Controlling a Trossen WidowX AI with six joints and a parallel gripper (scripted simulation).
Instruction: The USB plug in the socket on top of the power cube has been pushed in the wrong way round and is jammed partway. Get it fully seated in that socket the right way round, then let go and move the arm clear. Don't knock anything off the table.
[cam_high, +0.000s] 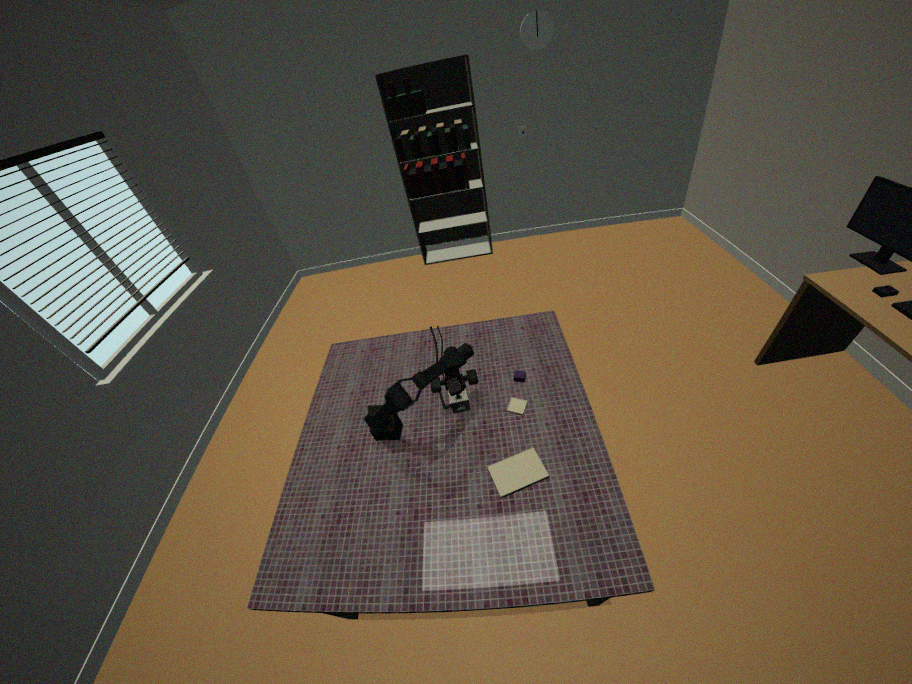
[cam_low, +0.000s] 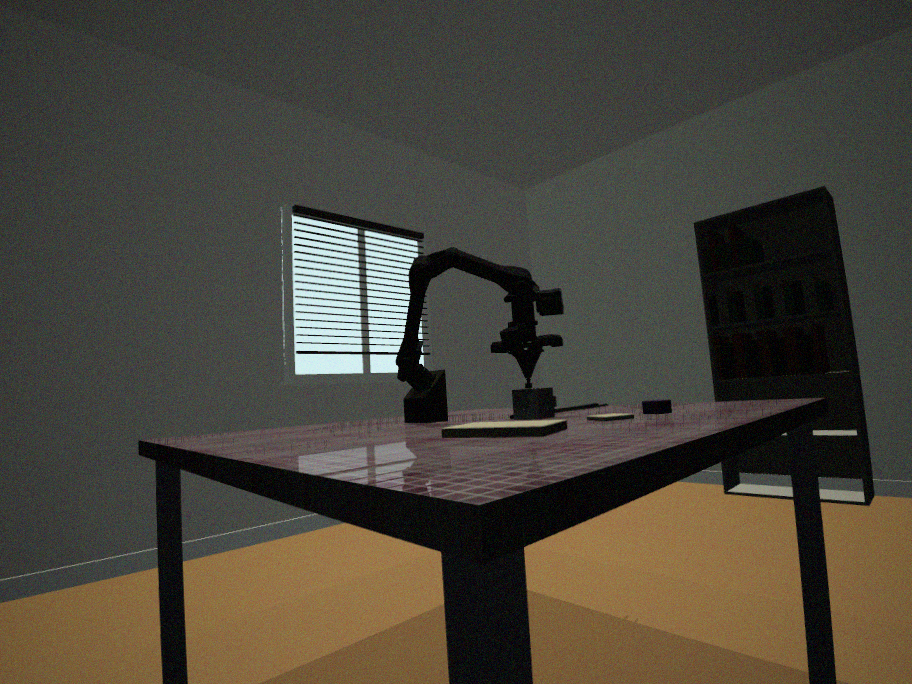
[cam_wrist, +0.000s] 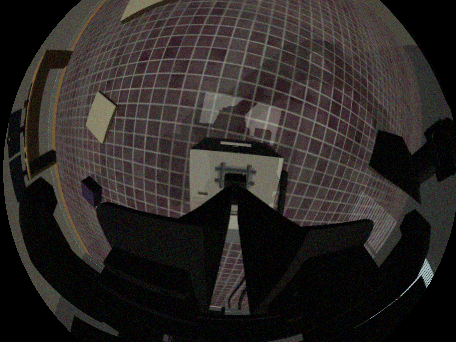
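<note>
The power cube (cam_high: 458, 397) (cam_low: 531, 403) (cam_wrist: 206, 172) is a pale-topped box with dark sides, standing on the table. The small dark USB plug (cam_wrist: 235, 178) (cam_low: 528, 383) is at the socket on its top, under my fingertips. My gripper (cam_wrist: 235, 194) (cam_low: 528, 377) points straight down over the cube and is shut on the plug. A bluish outline with crossing bars (cam_wrist: 219, 176) surrounds the socket. The fingers hide much of the plug, so its depth in the socket and which way round it is cannot be told.
A large cream slab (cam_high: 517, 471) (cam_low: 504, 427), a small cream square (cam_high: 517, 405) (cam_wrist: 101, 118) and a small purple block (cam_high: 519, 375) (cam_low: 656, 406) (cam_wrist: 92, 190) lie on the tiled table (cam_high: 353, 515). Dark cables (cam_high: 436, 340) run behind the cube. The arm's base (cam_high: 385, 425) (cam_low: 425, 403) stands beside the cube, on the side away from the purple block.
</note>
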